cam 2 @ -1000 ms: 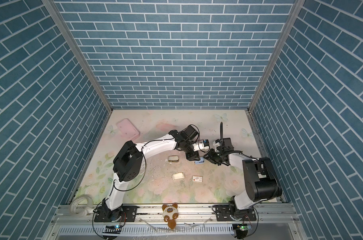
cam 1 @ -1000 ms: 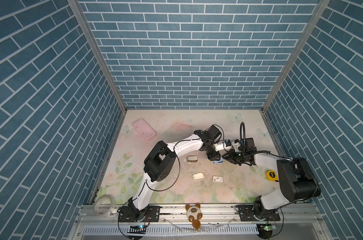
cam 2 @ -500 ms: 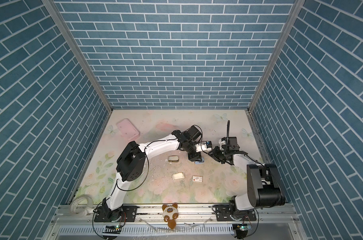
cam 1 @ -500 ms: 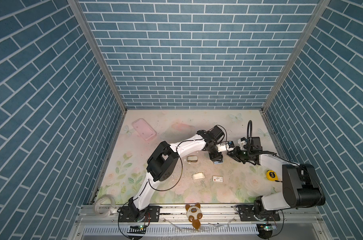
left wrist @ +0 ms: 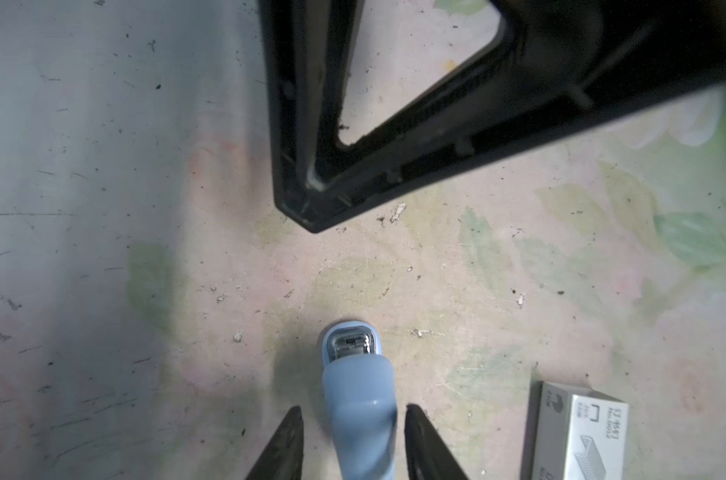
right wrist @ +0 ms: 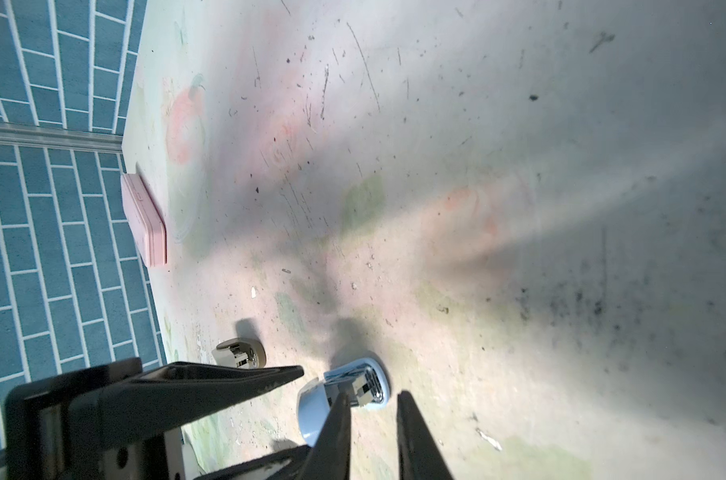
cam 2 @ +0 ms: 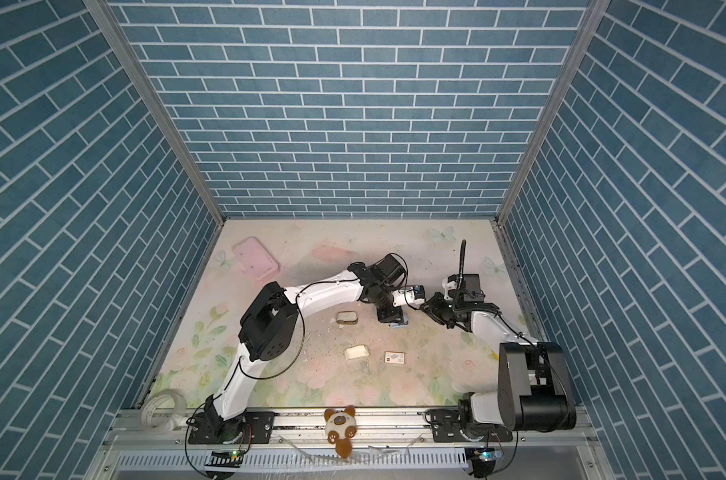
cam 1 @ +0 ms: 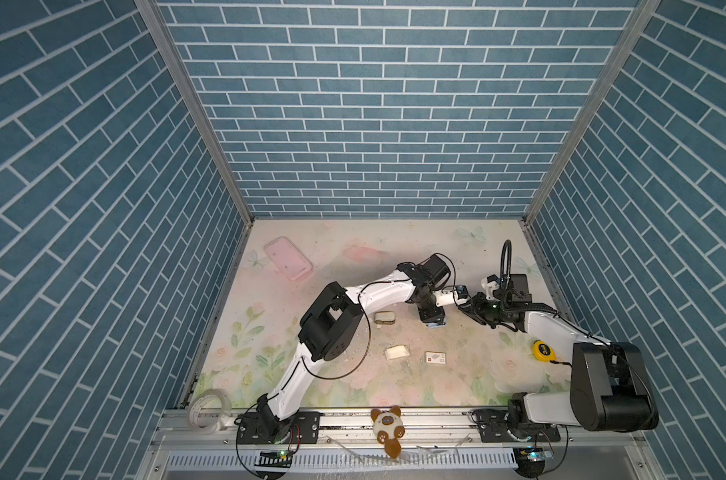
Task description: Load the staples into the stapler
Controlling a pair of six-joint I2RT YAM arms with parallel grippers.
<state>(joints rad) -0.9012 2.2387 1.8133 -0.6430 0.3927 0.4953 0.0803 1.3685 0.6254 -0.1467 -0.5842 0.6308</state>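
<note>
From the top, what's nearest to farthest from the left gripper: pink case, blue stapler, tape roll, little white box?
In a top view:
1. blue stapler, right under the left gripper
2. little white box, just in front, toward the robot's base
3. pink case, back left
4. tape roll, front left corner

Top views: high over the near edge, facing down and forward; both take in the whole table [cam 1: 353,249] and brick walls [cam 1: 374,124].
Left wrist: near, looking straight down onto the stapler [left wrist: 359,407].
Right wrist: near, low, slanting across the table toward the pink case [right wrist: 143,220]; shares the stapler.
</note>
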